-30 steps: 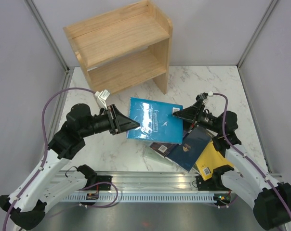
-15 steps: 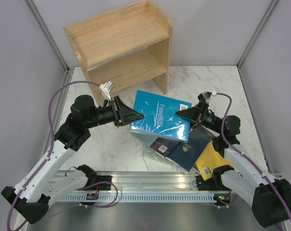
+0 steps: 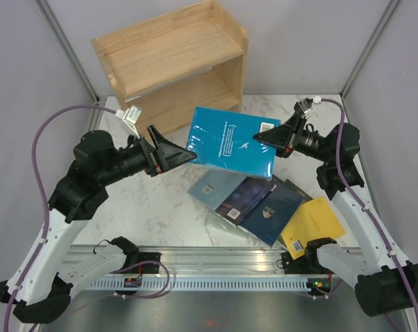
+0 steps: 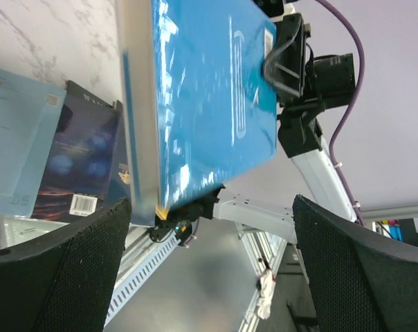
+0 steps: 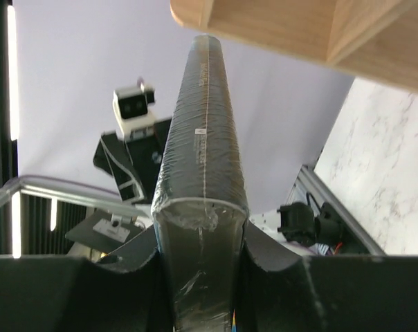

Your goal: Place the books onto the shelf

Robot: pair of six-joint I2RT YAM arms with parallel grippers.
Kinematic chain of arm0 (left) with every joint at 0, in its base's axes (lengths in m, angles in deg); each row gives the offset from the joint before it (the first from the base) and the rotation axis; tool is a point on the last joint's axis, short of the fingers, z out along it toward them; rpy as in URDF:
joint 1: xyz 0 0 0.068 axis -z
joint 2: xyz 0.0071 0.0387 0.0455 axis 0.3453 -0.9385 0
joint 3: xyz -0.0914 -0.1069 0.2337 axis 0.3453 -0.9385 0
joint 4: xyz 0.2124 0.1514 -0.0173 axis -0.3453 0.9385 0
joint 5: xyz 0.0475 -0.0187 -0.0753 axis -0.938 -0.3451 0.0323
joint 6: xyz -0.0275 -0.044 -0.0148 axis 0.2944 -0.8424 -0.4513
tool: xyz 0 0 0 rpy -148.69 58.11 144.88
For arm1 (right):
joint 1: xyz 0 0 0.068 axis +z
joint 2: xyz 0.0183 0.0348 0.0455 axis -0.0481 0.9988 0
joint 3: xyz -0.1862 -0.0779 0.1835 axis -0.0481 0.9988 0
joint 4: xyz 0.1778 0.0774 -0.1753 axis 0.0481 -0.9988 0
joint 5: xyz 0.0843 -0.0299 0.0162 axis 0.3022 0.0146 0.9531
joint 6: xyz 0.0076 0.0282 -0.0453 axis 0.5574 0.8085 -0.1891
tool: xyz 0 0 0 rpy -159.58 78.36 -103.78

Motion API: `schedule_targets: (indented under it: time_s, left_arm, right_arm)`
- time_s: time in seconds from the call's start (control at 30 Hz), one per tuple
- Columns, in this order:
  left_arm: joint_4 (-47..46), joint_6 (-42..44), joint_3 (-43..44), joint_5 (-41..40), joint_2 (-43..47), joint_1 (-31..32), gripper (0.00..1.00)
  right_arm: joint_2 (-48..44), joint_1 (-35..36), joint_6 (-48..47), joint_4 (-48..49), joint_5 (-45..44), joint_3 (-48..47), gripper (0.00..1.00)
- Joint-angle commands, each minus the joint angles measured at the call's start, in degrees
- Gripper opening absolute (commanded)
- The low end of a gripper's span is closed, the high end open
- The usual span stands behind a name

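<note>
My right gripper (image 3: 266, 137) is shut on the right edge of a teal book (image 3: 230, 142) and holds it in the air in front of the shelf's lower tier. In the right wrist view the wrapped book (image 5: 202, 152) stands edge-on between the gripper's (image 5: 202, 277) fingers. My left gripper (image 3: 180, 155) stands open just off the book's left edge, holding nothing. Its wrist view shows the teal cover (image 4: 202, 104) beyond the wide-apart gripper (image 4: 209, 270). The wooden shelf (image 3: 174, 48) stands at the back. A pale blue-grey book (image 3: 212, 185), a dark purple one (image 3: 247, 197), a navy one (image 3: 278, 211) and a yellow one (image 3: 313, 221) lie overlapping on the table.
The marble table (image 3: 147, 207) is bordered by grey walls left and right. A metal rail (image 3: 209, 266) with the arm bases runs along the near edge. The shelf's side panel (image 3: 233, 86) is close behind the raised book.
The left gripper has let go of the teal book, opened and drawn back to the left. The right gripper has closed on the book and lifted it up and back toward the shelf.
</note>
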Motion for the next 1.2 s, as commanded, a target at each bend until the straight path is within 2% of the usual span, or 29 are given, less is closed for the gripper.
schedule_targets:
  time_s: [0.0, 0.13, 0.23, 0.43, 0.6, 0.7, 0.87, 1.17]
  left_arm:
    - [10.0, 4.5, 4.5, -5.7, 2.8, -0.2, 1.00]
    - [16.5, 5.8, 5.0, -10.8, 6.4, -0.2, 1.00]
    - [18.8, 5.4, 4.0, -12.4, 9.0, -0.2, 1.00]
    - [19.9, 4.3, 1.6, -13.5, 11.7, -0.2, 1.00]
    - [20.0, 4.3, 1.9, -13.6, 12.0, -0.2, 1.00]
    - [20.0, 4.4, 2.1, -13.4, 11.5, -0.2, 1.00]
    - [20.1, 4.4, 2.4, -13.5, 11.3, -0.2, 1.00]
    - [21.8, 4.9, 3.1, -13.3, 11.6, -0.2, 1.00]
  right_arm:
    - [2.1, -4.8, 1.4, 1.7, 0.1, -9.3, 0.00]
    - [8.2, -6.8, 2.8, 1.4, -1.9, -16.9, 0.00]
    - [13.0, -6.9, 6.2, 5.4, -4.4, -22.9, 0.00]
    - [23.1, -6.8, 11.1, 11.8, -10.4, -32.2, 0.00]
    - [28.2, -6.4, 12.2, 11.7, -17.7, -35.9, 0.00]
    - [31.1, -4.5, 10.0, 8.7, -21.4, -40.5, 0.00]
    - [35.5, 2.4, 2.7, -6.8, -32.5, -52.8, 0.00]
    - [32.3, 11.4, 0.3, -27.0, -56.2, -55.2, 0.00]
